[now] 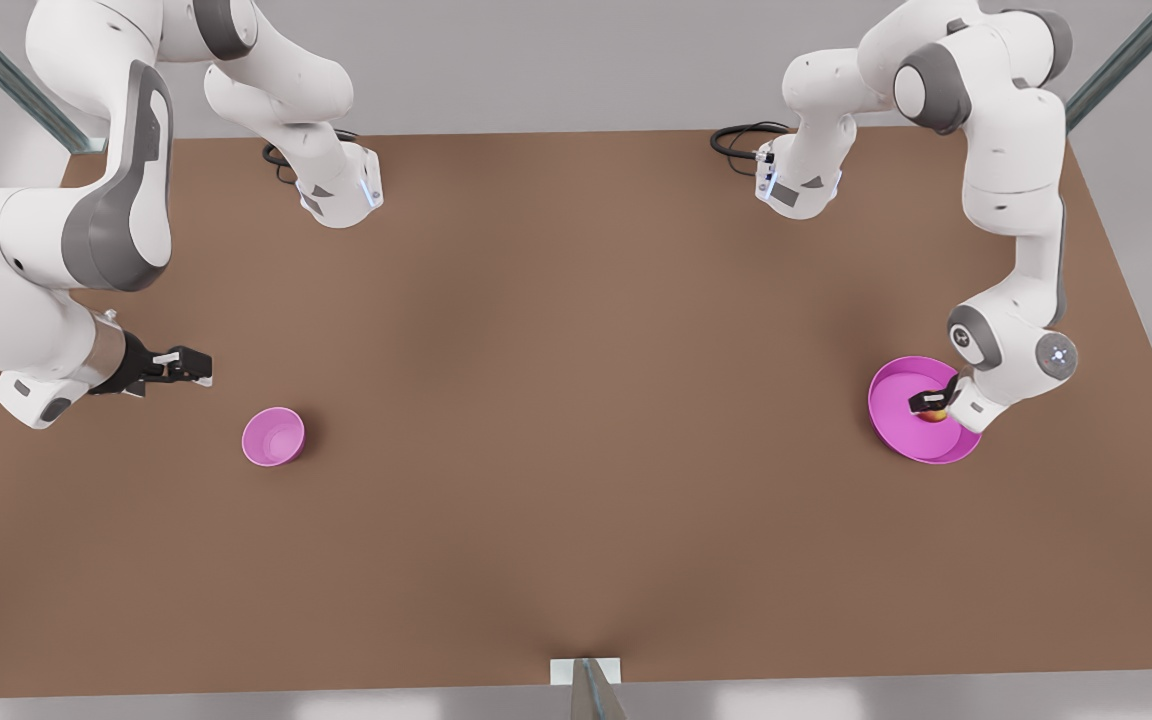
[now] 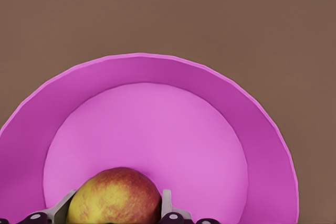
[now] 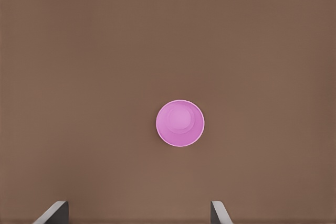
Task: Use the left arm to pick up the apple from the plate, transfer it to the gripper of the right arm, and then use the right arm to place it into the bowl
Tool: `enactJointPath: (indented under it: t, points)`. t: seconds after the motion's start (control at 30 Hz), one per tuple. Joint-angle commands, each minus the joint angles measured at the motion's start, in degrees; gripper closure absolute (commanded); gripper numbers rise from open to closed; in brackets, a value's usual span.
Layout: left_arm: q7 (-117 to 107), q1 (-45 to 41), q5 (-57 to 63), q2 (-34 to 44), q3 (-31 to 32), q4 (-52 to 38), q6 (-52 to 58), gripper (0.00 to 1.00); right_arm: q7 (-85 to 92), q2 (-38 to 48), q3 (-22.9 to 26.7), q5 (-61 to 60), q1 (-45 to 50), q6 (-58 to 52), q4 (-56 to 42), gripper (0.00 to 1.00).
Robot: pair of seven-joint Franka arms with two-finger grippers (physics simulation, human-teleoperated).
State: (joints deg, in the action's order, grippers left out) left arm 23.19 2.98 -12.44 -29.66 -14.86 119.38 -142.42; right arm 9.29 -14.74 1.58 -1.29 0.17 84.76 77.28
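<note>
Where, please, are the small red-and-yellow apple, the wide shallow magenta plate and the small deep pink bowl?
Small red-and-yellow apple point(image 2: 115, 195): left wrist view, on its skin between the left pincer's fingers.
Wide shallow magenta plate point(image 2: 157, 69): left wrist view, on its raised rim.
Small deep pink bowl point(image 1: 273, 437): front view, on its inner wall.

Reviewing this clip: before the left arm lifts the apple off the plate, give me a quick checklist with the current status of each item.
1. Left hand down at the apple, fingers on both sides: ok.
2. Fingers fully clamped on the apple: cannot tell.
3. Apple on the plate: ok.
4. Right hand open and waiting beside the bowl: ok.
5. Bowl empty and upright: ok.
6. Brown table between the arms free for the handover: ok.
</note>
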Motion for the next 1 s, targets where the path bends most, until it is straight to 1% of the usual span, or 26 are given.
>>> enactJointPath:
  t: [0.0, 0.23, 0.3, 0.4, 0.5, 0.53, 0.6, 0.63, 0.67, 0.7, 0.73, 0.77, 0.87, 0.93, 0.97]
  points:
    - [4.1, 0.0, 0.0, -0.4, 0.0, 0.0, -0.2, 0.21, 0.6, 0.1, 0.0, 0.0, 0.0, 0.0, 0.0, 0.0]
    - [4.1, -0.3, 0.0, -0.1, 0.1, 0.0, -0.1, 0.23, 0.6, 0.1, 0.0, 0.0, 0.0, 0.0, 0.0, 0.0]
    - [4.1, -0.6, 0.2, 0.9, 0.2, -1.0, 0.0, 0.23, 0.6, 0.1, 0.0, 0.0, 0.0, 0.0, 0.0, 0.0]
    - [4.0, -2.8, 0.2, 5.6, 0.4, -2.3, 0.5, 0.23, 0.6, 0.1, 0.0, 0.0, 0.0, 0.0, 0.0, 0.0]
    - [3.2, -3.6, -0.3, 5.4, 6.1, -10.0, 2.7, 0.23, 0.6, 0.1, 0.0, 0.0, 0.0, 0.0, 0.0, 0.0]
    - [-0.4, -6.8, -0.6, 5.3, 6.2, -11.5, 2.7, 0.23, 0.6, 0.1, 0.0, 0.0, 0.0, 0.0, 0.0, 0.0]
    - [-18.4, -18.0, -0.6, 3.4, 6.2, -16.2, 2.7, 0.23, 0.6, 0.1, 0.0, -0.1, 0.0, 0.0, 0.0, 0.0]
    - [-25.5, -22.0, -0.6, 1.4, 6.2, -18.7, 2.7, 0.23, 0.6, 0.1, 0.0, -0.1, 0.0, 0.0, 0.0, 0.0]
    - [-29.9, -24.2, -0.6, 1.3, 6.2, -19.4, 2.7, 0.23, 0.6, 0.1, 0.0, -0.1, 0.0, 0.0, 0.0, 0.0]
    - [-31.4, -26.6, -3.5, 0.7, 6.3, -20.7, 2.7, 0.23, 0.3, 0.1, -0.2, -0.2, 0.1, 0.0, 0.0, 0.0]
    - [-31.1, -28.2, -9.9, -0.8, 7.3, -22.2, 2.7, 0.23, -0.1, 0.1, -0.5, -0.3, 0.5, 0.1, 0.0, 0.0]
    - [-31.0, -28.3, -14.4, -2.2, 8.9, -24.5, 2.7, 0.23, -0.2, 0.1, -0.3, -6.2, 0.1, 0.1, 0.0, 0.0]
    - [-28.0, -27.2, -27.4, -5.6, 15.7, -30.0, 2.7, 0.23, -1.1, -1.3, 0.0, -14.4, 0.0, 0.1, 0.1, 0.0]
    - [-15.5, -27.0, -40.0, -7.1, 17.3, -32.3, 3.7, 0.23, -1.0, -2.5, 0.0, -22.0, -1.3, 0.1, 0.1, 0.0]
    - [-3.0, -26.5, -47.6, -9.8, 19.6, -36.5, 6.0, 0.23, -1.0, -3.4, 0.0, -24.9, -1.3, 0.3, 0.0, 0.0]
